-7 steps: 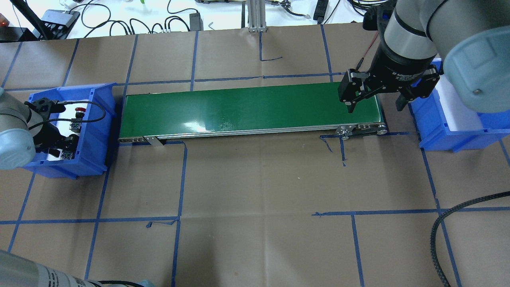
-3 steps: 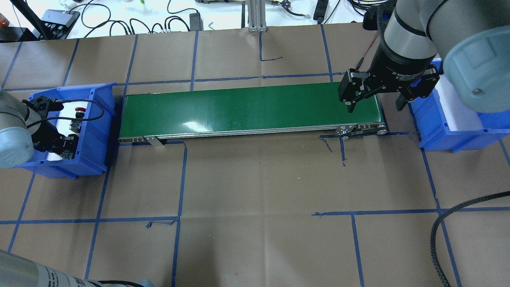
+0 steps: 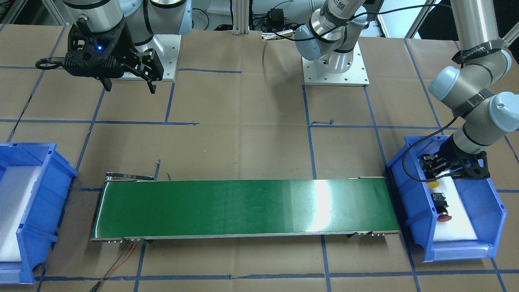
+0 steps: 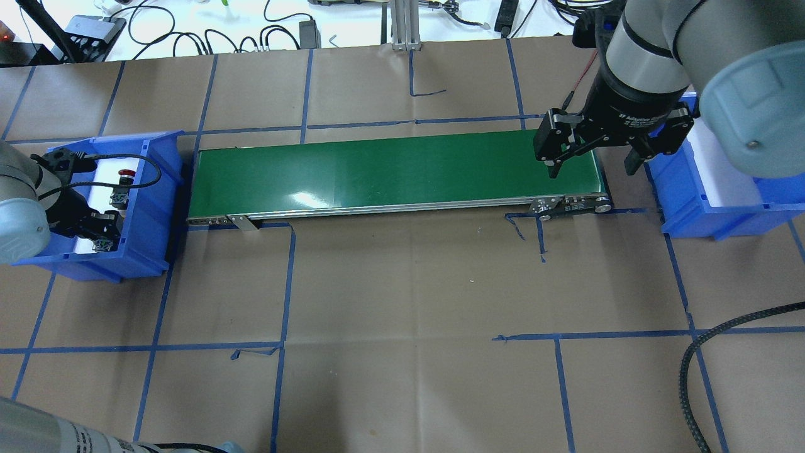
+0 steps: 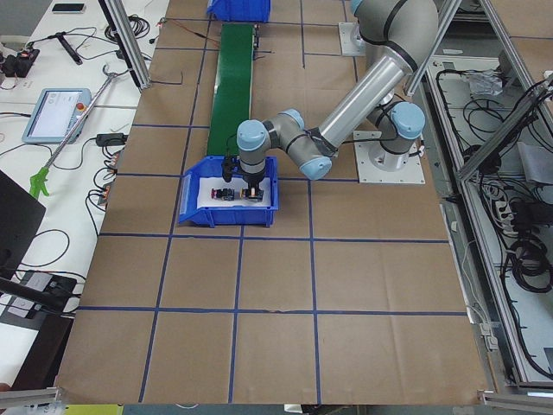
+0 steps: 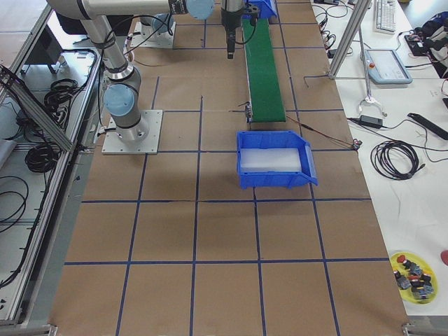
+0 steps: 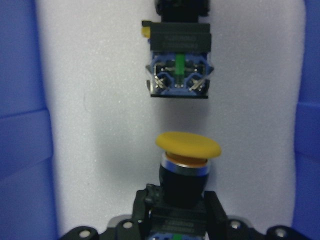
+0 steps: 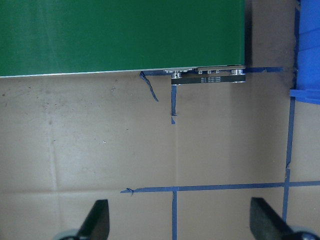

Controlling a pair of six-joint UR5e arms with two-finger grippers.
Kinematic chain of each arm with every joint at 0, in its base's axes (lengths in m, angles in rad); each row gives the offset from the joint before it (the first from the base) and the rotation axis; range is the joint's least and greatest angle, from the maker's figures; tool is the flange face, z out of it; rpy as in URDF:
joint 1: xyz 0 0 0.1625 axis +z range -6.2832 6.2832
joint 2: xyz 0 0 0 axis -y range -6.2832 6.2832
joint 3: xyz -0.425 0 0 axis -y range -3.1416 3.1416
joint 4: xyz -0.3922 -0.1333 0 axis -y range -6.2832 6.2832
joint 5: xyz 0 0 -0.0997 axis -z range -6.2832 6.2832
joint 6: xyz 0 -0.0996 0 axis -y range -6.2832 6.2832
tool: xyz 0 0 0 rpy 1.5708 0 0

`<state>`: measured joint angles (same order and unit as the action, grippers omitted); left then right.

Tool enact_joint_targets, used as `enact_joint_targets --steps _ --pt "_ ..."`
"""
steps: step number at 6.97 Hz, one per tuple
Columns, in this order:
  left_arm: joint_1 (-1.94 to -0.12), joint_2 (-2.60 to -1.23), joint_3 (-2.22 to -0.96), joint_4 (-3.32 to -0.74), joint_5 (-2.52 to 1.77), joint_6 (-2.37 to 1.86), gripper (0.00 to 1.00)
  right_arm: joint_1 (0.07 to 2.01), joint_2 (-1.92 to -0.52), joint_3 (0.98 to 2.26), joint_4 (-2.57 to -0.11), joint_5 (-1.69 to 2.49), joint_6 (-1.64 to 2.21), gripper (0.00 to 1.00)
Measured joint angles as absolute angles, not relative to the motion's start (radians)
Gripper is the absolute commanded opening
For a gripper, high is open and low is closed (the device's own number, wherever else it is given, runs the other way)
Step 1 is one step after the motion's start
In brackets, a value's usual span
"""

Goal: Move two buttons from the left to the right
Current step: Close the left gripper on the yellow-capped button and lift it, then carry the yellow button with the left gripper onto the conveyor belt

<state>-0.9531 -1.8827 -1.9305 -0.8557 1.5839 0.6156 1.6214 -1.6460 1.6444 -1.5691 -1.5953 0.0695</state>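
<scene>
The yellow button (image 7: 187, 145) sits on white foam in the left blue bin (image 4: 148, 207), cap pointing away from the wrist. My left gripper (image 7: 179, 212) is down in that bin, and its fingers (image 7: 142, 207) close against the button's black barrel and terminal block. The yellow cap (image 3: 433, 184) peeks out under the left gripper (image 3: 436, 172) in the front view. The red button (image 3: 442, 209) lies on its side just beyond, also in the overhead view (image 4: 124, 177) and the wrist view (image 7: 177, 75). My right gripper (image 4: 591, 171) hangs open and empty above the brown paper beside the belt's right end.
A green conveyor belt (image 4: 396, 173) runs between the left bin and the right blue bin (image 4: 710, 207), which holds only white foam. A black cable (image 4: 723, 352) loops over the table's front right corner. Blue tape lines cross the brown paper.
My left gripper has shifted slightly to the left inside the left bin. The right arm has not moved.
</scene>
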Motion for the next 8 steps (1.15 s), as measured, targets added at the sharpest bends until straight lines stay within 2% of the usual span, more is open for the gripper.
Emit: enact_joint_targets --steps 5,8 --pt "-0.963 -1.819 -1.572 -1.338 1.587 0.608 0.05 1.621 -1.646 1.644 -1.569 -1.595 0.070 1.00" --pt "-1.073 -1.808 -1.496 -1.403 1.588 0.497 0.05 1.621 -1.646 1.644 -1.568 -1.595 0.071 1.00"
